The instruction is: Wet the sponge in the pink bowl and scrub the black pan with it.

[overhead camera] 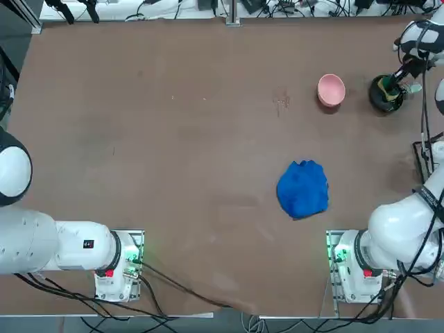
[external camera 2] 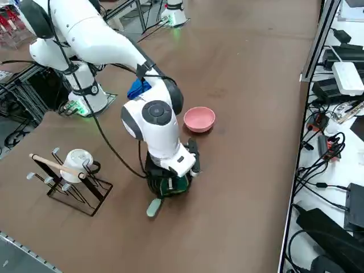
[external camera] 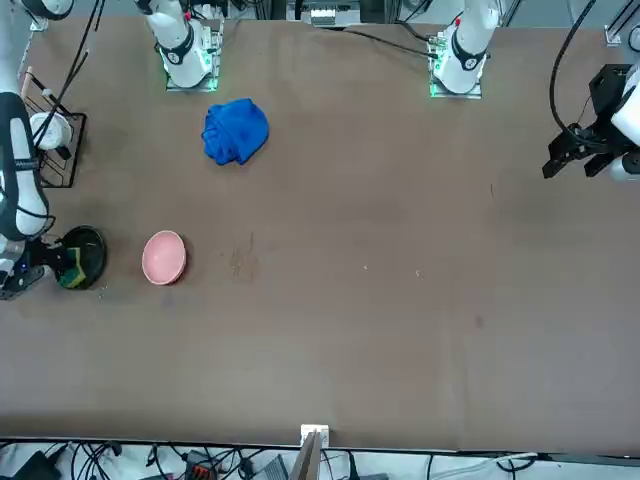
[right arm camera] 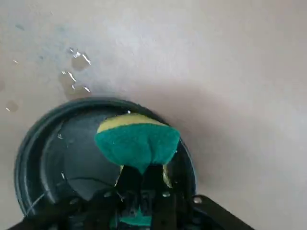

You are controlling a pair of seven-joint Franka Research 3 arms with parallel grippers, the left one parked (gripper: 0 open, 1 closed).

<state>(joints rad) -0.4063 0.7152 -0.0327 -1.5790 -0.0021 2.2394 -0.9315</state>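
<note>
Hand (right arm camera: 142,178) angles down into the black pan (right arm camera: 81,153), pinching the sponge (right arm camera: 138,143).

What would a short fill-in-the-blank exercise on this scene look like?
The right pincer is gripping the green and yellow ____.
Under it sits the round black ____.
The small round bowl on the table is coloured ____.
The crumpled cloth is coloured ____.

Missing words, in order: sponge; pan; pink; blue.
</note>
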